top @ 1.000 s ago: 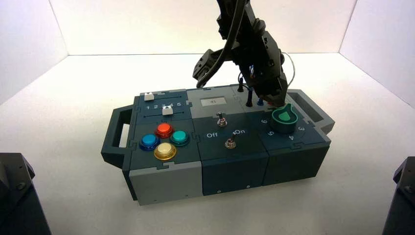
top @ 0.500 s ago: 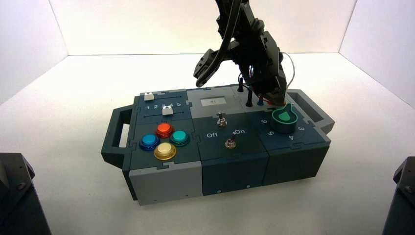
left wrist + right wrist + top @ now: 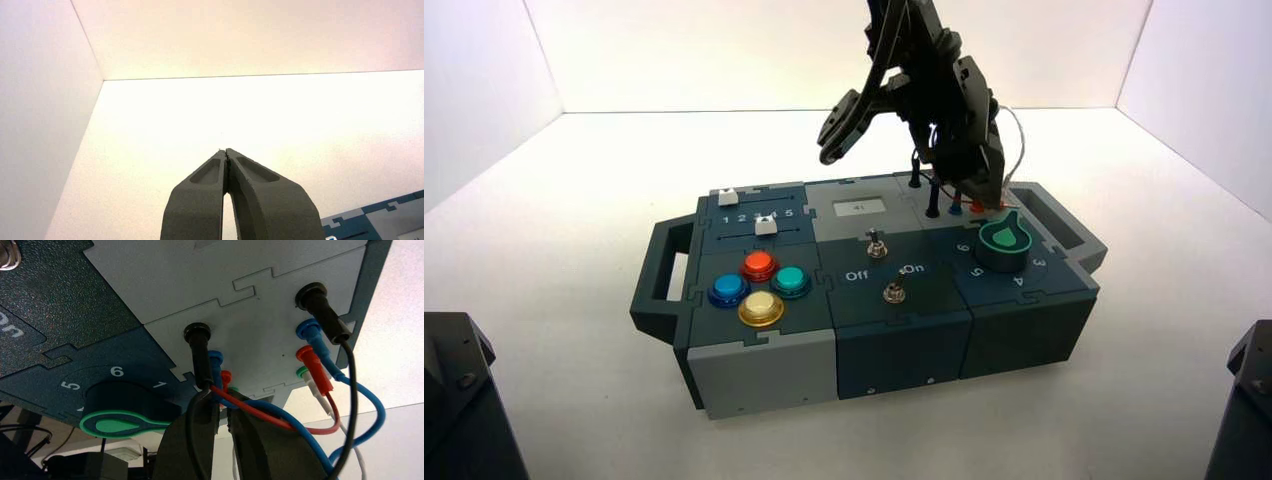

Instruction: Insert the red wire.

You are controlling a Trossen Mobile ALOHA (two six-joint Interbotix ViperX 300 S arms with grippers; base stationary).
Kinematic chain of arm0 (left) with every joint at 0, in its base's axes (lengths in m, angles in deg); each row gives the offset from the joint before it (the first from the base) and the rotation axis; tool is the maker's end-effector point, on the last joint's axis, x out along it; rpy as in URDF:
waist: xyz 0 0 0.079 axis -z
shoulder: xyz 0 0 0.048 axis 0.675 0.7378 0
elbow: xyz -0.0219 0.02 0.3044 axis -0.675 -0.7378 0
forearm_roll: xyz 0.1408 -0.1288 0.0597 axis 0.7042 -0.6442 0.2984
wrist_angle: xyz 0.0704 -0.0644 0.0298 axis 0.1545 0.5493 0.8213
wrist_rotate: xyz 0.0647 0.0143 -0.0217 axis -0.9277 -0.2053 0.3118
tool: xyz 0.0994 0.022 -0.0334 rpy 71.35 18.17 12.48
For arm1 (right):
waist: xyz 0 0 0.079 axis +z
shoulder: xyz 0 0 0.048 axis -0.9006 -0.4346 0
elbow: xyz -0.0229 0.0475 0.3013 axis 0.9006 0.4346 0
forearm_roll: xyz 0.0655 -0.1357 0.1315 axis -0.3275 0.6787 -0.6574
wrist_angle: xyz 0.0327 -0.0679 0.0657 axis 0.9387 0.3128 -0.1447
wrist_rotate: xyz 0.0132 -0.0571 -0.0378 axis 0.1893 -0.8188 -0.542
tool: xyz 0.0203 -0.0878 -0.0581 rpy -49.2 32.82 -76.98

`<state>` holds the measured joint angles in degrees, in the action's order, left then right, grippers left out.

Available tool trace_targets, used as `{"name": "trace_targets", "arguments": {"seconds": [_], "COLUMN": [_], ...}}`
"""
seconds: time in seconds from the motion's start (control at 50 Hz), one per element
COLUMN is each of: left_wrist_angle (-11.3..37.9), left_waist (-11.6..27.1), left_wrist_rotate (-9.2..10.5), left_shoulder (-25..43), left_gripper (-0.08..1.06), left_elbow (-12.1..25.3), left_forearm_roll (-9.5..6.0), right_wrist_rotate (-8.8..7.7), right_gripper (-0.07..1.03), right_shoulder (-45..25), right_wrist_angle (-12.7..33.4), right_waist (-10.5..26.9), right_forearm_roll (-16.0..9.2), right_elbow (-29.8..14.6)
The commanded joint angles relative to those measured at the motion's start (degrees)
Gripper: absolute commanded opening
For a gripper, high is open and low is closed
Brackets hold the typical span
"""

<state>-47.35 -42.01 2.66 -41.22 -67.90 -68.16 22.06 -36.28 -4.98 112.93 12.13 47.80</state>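
The red wire loops between two red plugs at the box's back right corner. The far plug sits in its socket. The near plug lies between the fingertips of my right gripper, which is shut on it, with the blue plug right beside it. In the high view my right gripper hangs over the wire sockets, just behind the green knob, and a bit of red plug shows under it. My left gripper is shut on nothing, away from the box.
Two black plugs, a blue wire and a white wire crowd the same sockets. Toggle switches, coloured buttons and sliders sit further left on the box.
My right gripper has narrowed its jaws and has moved back a little from the green knob. The left arm has not moved.
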Motion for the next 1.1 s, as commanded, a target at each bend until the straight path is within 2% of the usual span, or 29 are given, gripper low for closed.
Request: {"name": "trace_targets", "arguments": {"seconds": [0.02, 0.52, 1.1], "left_wrist_angle": [-0.8, -1.1, -1.2], "left_waist": [-0.3, -0.4, -0.4], "left_wrist_rotate": [-0.26, -0.26, -0.35], "left_shoulder": [0.2, 0.3, 0.5], "left_gripper": [-0.03, -0.03, -0.03], "left_elbow": [2.0, 2.0, 2.1], "left_forearm_roll": [0.18, 0.18, 0.18], "right_wrist_rotate": [0.18, 0.53, 0.53], "right_gripper": [-0.02, -0.02, -0.02], "right_shoulder": [2.2, 3.2, 4.0], "right_wrist_angle": [-0.2, -0.4, -0.4], "right_waist": [-0.4, -2.5, -2.5], "right_forearm_roll": [0.3, 0.3, 0.3], "right_elbow": [-1.9, -2.5, -2.6]}}
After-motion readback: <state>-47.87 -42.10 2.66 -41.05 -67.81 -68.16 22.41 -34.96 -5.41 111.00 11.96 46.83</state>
